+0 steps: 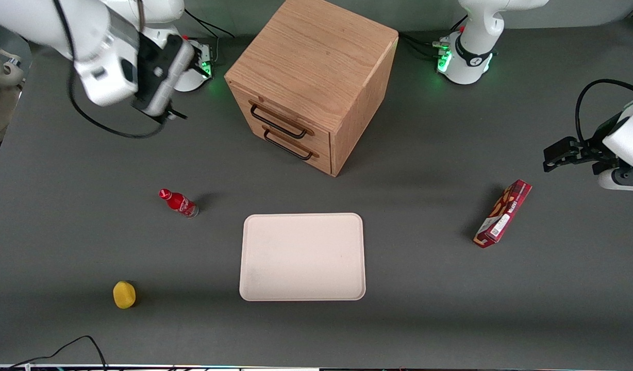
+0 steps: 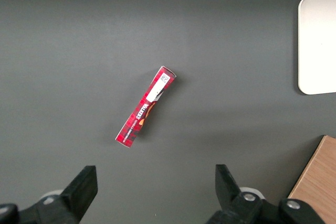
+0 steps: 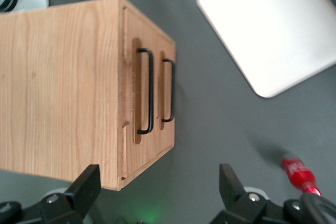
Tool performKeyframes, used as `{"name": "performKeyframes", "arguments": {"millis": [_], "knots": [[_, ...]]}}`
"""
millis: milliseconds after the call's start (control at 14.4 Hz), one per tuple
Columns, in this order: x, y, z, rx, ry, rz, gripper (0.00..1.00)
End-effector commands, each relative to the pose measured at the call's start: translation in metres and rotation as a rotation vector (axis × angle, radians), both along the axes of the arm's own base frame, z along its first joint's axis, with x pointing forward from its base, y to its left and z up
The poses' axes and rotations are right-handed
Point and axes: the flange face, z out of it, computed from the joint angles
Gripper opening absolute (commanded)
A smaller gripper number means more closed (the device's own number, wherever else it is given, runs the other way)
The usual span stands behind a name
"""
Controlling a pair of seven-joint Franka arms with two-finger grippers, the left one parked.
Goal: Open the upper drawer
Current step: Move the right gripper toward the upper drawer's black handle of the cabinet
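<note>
The light oak cabinet stands at the back middle of the table. Its upper drawer is shut, with its black bar handle just under the cabinet's top; the lower drawer's handle sits below it. My right gripper hangs in the air beside the cabinet, toward the working arm's end, well apart from the handles. It is open and empty. In the right wrist view the fingers stand wide apart around the gripper, with the upper drawer's handle and the lower handle ahead of it.
A white tray lies nearer the front camera than the cabinet. A red bottle and a yellow object lie toward the working arm's end. A red snack box lies toward the parked arm's end.
</note>
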Motion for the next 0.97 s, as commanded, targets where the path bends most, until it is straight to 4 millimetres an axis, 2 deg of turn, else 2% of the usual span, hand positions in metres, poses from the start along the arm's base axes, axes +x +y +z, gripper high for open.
{"name": "performKeyframes", "arguments": {"millis": [0,139,347,486,624,902], "knots": [[0.012,0.015,-0.036,0.052,0.086,0.085,1.0],[0.022,0.023,-0.063,0.074,0.135,0.089,1.0],[0.01,0.043,-0.106,0.081,0.161,0.066,1.0],[0.002,0.046,-0.13,0.049,0.181,-0.003,1.0],[-0.008,0.055,-0.147,0.022,0.205,-0.039,1.0],[-0.01,0.054,-0.177,-0.005,0.221,-0.116,1.0]]}}
